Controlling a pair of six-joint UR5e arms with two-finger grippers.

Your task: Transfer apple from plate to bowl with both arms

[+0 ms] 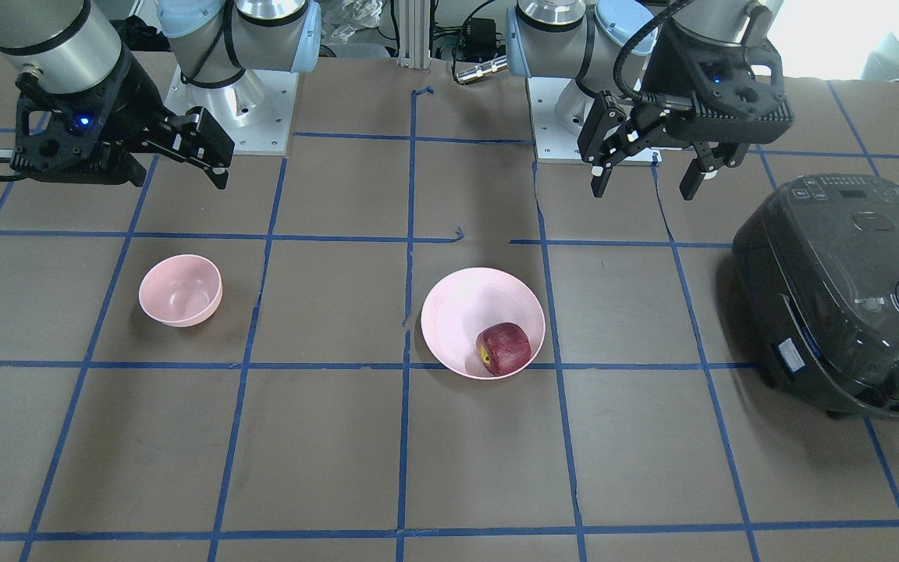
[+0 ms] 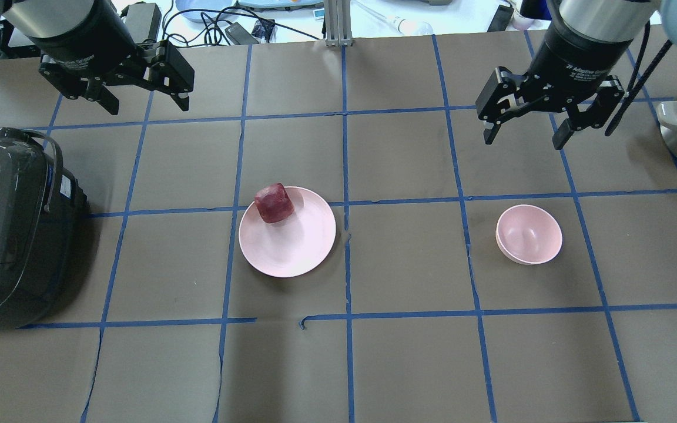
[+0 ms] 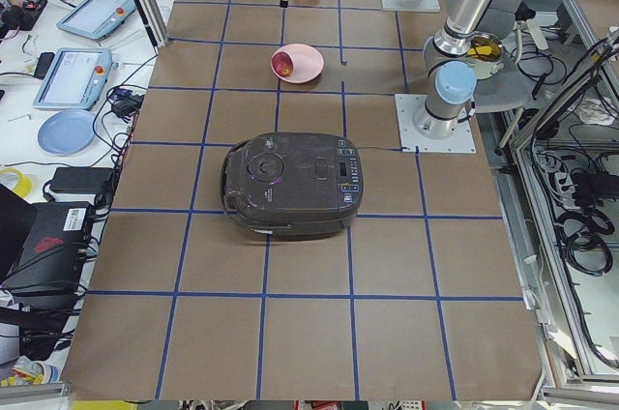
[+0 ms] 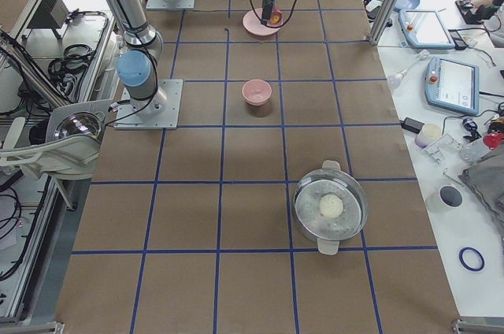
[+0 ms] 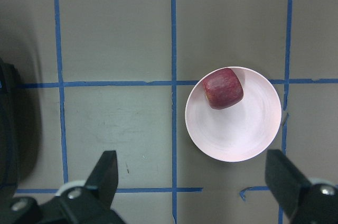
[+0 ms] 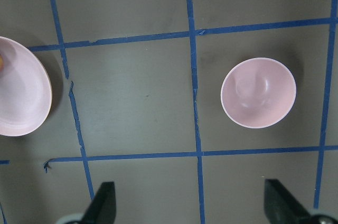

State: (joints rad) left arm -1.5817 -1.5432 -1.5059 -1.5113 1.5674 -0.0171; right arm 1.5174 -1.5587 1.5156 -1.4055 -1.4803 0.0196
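Apple lying on the plate, both grippers held wide open in the air.

Nearest in the front-facing view, the apple is seen inside the plate, lying against the rim on the side away from the robot and toward the robot's left. The bowl is set upright on the table, well apart from the plate, toward the robot's right. A dark cooker is placed at the table's end on the robot's left. Farther back, the left gripper is held above the table, its fingers spread wide and nothing gripped. The right gripper is likewise raised, its fingers spread wide and nothing gripped. Neither dish is touched by a gripper.
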